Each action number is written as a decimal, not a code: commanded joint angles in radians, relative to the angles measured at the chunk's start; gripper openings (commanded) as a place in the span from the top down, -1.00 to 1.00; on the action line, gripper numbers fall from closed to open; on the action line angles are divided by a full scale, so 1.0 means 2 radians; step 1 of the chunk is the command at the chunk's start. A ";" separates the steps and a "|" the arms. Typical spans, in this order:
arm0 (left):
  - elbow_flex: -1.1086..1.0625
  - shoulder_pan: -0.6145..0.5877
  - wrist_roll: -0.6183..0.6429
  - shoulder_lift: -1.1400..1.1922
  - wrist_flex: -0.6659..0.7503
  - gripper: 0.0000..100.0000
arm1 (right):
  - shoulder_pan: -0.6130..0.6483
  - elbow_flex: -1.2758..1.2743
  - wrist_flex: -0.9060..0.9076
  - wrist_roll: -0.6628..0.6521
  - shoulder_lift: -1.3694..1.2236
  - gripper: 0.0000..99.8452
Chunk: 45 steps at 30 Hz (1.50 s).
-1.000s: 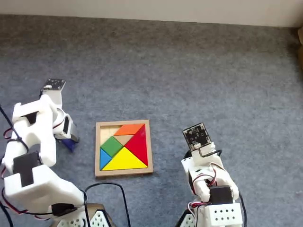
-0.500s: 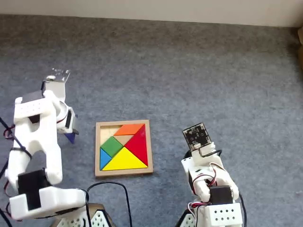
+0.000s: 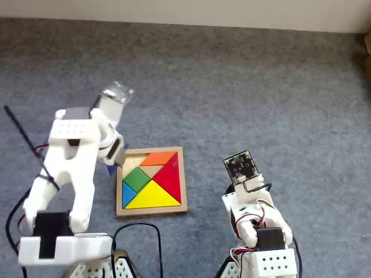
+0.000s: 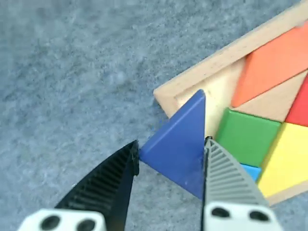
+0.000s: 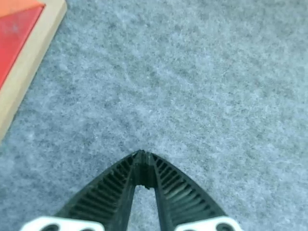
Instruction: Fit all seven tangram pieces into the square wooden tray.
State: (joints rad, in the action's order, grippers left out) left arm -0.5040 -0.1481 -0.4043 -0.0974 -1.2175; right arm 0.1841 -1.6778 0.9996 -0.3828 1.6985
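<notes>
The square wooden tray (image 3: pixel 151 151) lies on grey carpet (image 3: pixel 261 87). The left gripper (image 4: pixel 171 144) pinches a dark blue triangle (image 4: pixel 179 144) between its black and grey fingers, right at the tray's far left corner. One point of the triangle overlaps the corner rim (image 4: pixel 211 60) and the bare wood inside it. Whether it touches the tray cannot be told.

Inside the tray an orange parallelogram (image 3: pixel 157 158) runs along the far rim. A red triangle (image 3: pixel 170 176) sits by the right rim, a yellow triangle (image 3: pixel 152 198) along the near rim, a green square (image 3: pixel 137 178) towards the left and a small light blue triangle (image 3: pixel 127 194) beside the left rim.

The right gripper (image 5: pixel 143 166) is pressed together with nothing in it, over carpet to the right of the tray.
</notes>
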 commanded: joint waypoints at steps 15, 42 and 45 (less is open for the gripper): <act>0.111 0.049 -0.048 0.117 -0.018 0.52 | -0.008 -0.055 0.003 -0.006 0.010 0.98; 0.142 -0.022 -0.015 0.053 -0.046 0.52 | -0.009 -0.055 0.003 -0.006 0.010 0.98; 0.147 -0.050 -0.016 0.089 -0.017 0.52 | -0.009 -0.055 0.003 -0.006 0.010 0.98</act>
State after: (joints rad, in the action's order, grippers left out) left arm -0.2616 -0.1726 -0.4457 0.0299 -1.3203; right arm 0.1780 -1.6778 0.9996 -0.3828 1.6985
